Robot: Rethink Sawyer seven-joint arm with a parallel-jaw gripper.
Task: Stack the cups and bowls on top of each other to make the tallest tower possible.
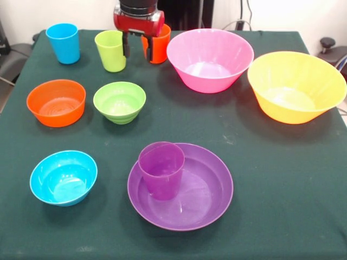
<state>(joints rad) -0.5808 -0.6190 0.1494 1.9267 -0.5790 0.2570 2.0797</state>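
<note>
My gripper (137, 50) hangs at the table's far edge, open, with only bare cloth showing between its fingers. It sits between the lime green cup (111, 51) on its left and the orange cup (160, 43) on its right; one finger overlaps the orange cup's near side. The blue cup (63, 43) stands far left. The purple cup (161, 170) stands upright in the shallow purple bowl (209, 189) at the front. The small orange bowl (56, 103), green bowl (119, 102) and blue bowl (63, 177) sit apart on the left. No tower stands.
The large pink bowl (210, 59) and large yellow bowl (295, 86) fill the far right. All pieces rest open side up on the dark green tablecloth (282, 206).
</note>
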